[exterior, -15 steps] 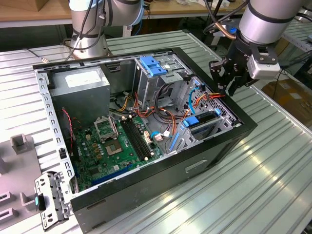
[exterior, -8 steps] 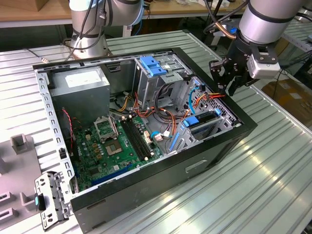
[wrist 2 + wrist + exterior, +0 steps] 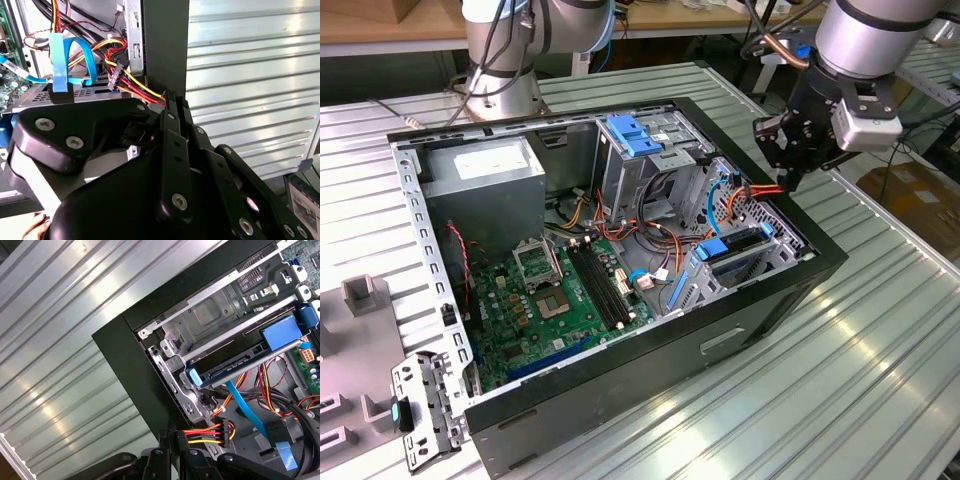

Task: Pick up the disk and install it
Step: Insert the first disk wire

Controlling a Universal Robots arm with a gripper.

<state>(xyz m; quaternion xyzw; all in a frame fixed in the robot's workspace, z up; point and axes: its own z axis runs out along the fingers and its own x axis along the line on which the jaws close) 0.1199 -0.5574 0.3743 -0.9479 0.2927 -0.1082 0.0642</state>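
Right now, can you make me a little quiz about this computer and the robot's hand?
1. True or false: the hand hangs over the green motherboard.
2. The disk sits in the metal cage. Its rails are: A red, B light blue, C green.
3. Fill in: the hand is shut on red, yellow and black ____.

Key: 1 false, it is by the cage at the case's edge; 2 B; 3 wires.
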